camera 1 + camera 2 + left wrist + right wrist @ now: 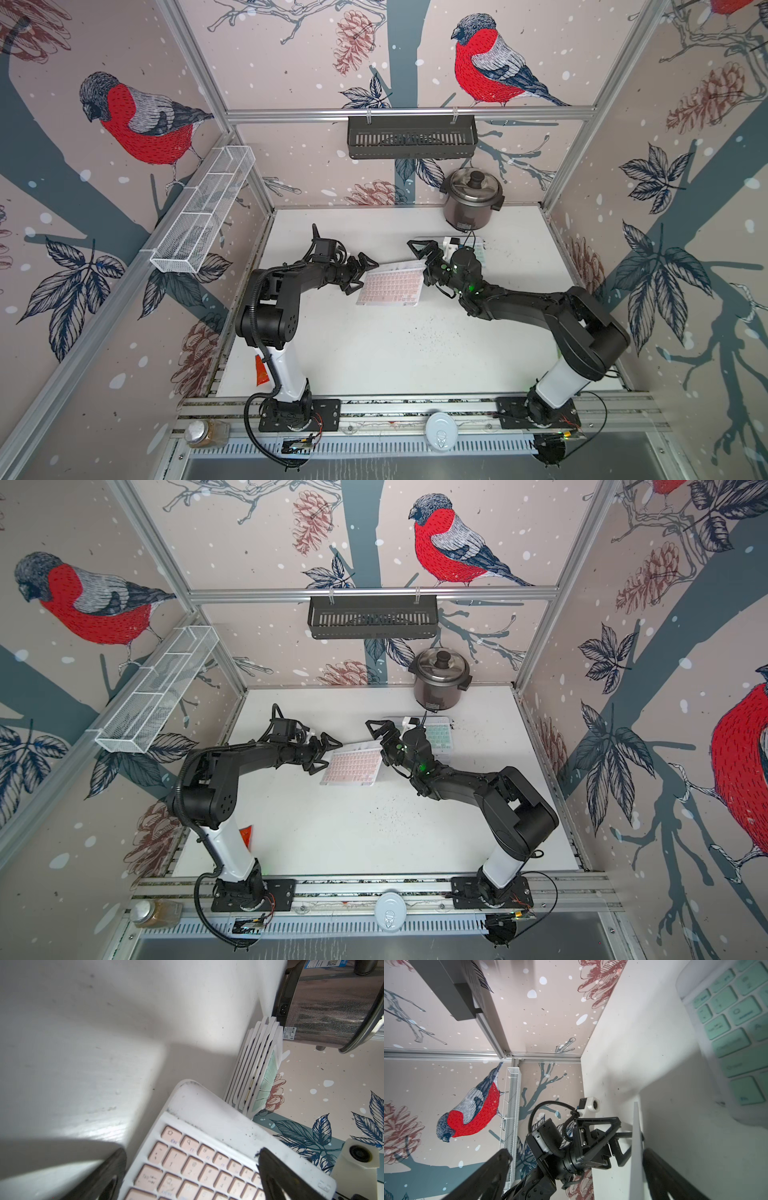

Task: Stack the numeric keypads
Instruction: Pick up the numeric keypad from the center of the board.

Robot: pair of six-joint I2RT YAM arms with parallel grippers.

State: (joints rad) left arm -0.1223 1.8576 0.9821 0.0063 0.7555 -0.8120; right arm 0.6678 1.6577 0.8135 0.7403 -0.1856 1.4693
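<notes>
At the left edge of the worktop (374, 357) a red packet (260, 372) lay partly hidden behind the left arm's base. Further in, the left fingers (365, 262) were open at the left edge of the pink keypad (392, 286). The left wrist view showed one finger across the keys and the other beside the frame. That keypad was tilted near the middle of the worktop, its right side clear of the surface. At its right edge the right fingers (417, 246) stood wide apart, one on either face of the keypad, gripping nothing. Behind the right wrist we saw the stack of keypads (246, 1072), loosely fanned, with a mint-green keypad (439, 734) on top. Just beside the stack, at the back of the worktop, stood a steel cooker (471, 199) with its lid on.
</notes>
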